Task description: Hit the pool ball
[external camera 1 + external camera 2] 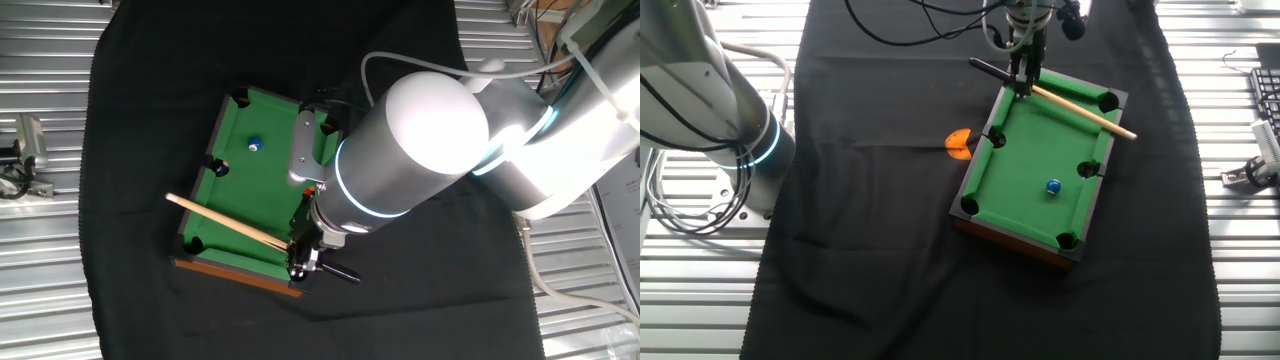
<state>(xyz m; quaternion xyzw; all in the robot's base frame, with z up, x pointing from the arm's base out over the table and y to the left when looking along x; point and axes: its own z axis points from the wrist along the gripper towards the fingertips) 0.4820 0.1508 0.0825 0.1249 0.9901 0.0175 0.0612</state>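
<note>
A toy green pool table lies on a black cloth. The pool ball, tiny and light blue, rests on the felt near one long side, apart from everything else. My gripper stands over one short end of the table, shut on a wooden cue stick. The cue lies slantwise across that end, its black butt poking out past the rail. Its tip overhangs the opposite long rail, well away from the ball.
A black cloth covers the metal bench. A small orange object lies on the cloth just beside the table's long side. The arm's bulky body hides part of the table in one fixed view. Cables and a clamp sit at the edges.
</note>
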